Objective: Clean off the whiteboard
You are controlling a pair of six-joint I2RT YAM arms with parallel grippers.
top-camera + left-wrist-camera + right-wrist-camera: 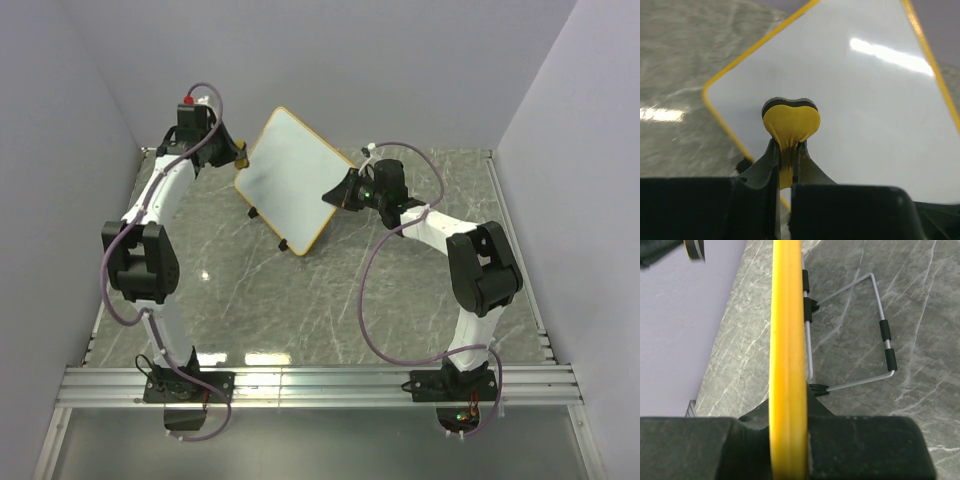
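The whiteboard [290,180] sits tilted at the upper centre of the top view, above the grey marbled bench [300,300], with its wire stand [875,330] folded out behind. The right fingers [338,190] are clamped on its yellow right edge. The left fingers [765,165] are squeezed on a yellow-and-black eraser [790,117], just before the board's face.

Left arm [150,205]: base at near edge, elbow bent, forearm reaching toward far-left corner, wrist turned toward centre. Left gripper [786,150]: jaws pinched tight on yellow eraser [791,120], fingers almost touching. Right arm [478,268]: elbow raised at right, forearm angled forward and left. Right gripper [340,192]: jaws clamped across whiteboard [290,175] edge, one finger on each side of frame.
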